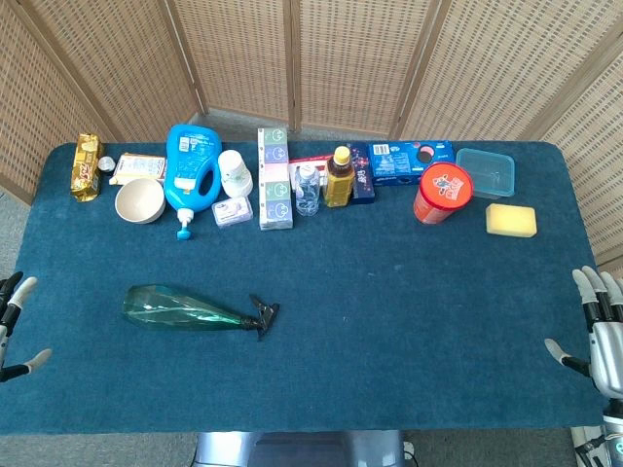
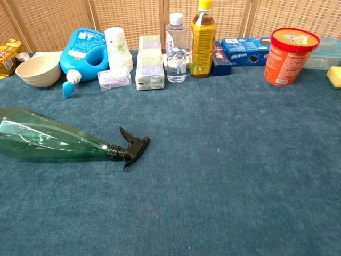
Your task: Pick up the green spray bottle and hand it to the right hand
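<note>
At the far left edge of the table point(image 1: 321, 389), the left hand point(image 1: 14, 326) is waiting with its fingers spread and nothing in them, only partly showing in the head view and not at all in the chest view. Just to its right, the green spray bottle point(image 1: 180, 308) is lying on its side on the blue cloth, fat body toward the left hand, black trigger head point(image 2: 132, 148) pointing toward the middle of the table. Nothing is touching it. Behind it, along the back, a row of bystanders is sitting well clear: a bowl point(image 1: 139, 200), a blue detergent jug point(image 1: 192, 165), a water bottle point(image 1: 308, 188), a red tub point(image 1: 443, 192), a yellow sponge point(image 1: 511, 220). Over at the far right edge, the right hand point(image 1: 599, 326) is hanging open too, fingers apart and pointing forward, holding nothing.

So, by my reading, the pick-up is not yet under way; this is the very first step. The next move is calling for the left hand to travel in over the bottle's body and wrap around it, probably nearer the narrowing neck, since a round bottle lying flat may be inclined to roll.
</note>
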### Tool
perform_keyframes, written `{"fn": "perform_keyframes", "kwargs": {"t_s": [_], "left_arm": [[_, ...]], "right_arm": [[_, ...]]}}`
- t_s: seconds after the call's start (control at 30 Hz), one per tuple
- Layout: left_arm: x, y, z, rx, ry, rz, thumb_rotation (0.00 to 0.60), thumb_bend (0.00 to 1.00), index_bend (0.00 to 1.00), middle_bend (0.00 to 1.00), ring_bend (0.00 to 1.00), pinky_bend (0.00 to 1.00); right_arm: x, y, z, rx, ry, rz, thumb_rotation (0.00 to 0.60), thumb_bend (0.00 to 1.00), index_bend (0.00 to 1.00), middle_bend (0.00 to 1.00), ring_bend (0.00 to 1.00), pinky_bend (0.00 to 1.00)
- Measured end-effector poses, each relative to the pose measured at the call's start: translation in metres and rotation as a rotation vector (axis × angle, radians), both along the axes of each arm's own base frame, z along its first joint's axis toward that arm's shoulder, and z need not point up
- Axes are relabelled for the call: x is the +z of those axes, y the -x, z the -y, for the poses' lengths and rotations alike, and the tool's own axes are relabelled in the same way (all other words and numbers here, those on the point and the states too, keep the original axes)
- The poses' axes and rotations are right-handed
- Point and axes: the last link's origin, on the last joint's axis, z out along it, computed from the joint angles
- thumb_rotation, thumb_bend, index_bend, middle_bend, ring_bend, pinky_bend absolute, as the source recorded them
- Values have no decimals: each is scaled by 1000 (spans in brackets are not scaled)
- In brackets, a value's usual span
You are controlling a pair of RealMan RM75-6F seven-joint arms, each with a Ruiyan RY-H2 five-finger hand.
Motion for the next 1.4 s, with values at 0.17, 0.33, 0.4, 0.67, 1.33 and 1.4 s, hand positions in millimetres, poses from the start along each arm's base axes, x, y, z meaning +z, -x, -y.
{"fn": "perform_keyframes", "kwargs": {"t_s": [0.17, 0.33, 0.4, 0.67, 1.33, 1.4], "left_arm": [[-1, 0, 0, 0, 4, -6, 600, 0, 0, 0, 0, 0], [-3, -1, 0, -6, 16, -11, 600, 0, 0, 0, 0, 0], [-6, -2, -1, -10, 28, -16, 600, 0, 0, 0, 0, 0], [-32, -18, -28, -64, 138, -89, 600, 0, 0, 0, 0, 0], [-117, -80, -97, -116, 395, -238, 600, 0, 0, 0, 0, 0], [-123, -84, -99, -116, 402, -250, 600, 0, 0, 0, 0, 0]], "right_arm": [[-2, 0, 0, -2, -6, -6, 600, 0, 0, 0, 0, 0], [-2, -2, -1, 3, -5, -5, 600, 0, 0, 0, 0, 0], [-2, -3, -1, 7, -5, -4, 600, 0, 0, 0, 0, 0], [0, -1, 0, -5, 0, 4, 600, 0, 0, 0, 0, 0], [9, 4, 0, -21, 22, 34, 600, 0, 0, 0, 0, 0], [10, 5, 0, -24, 24, 37, 600, 0, 0, 0, 0, 0]]}}
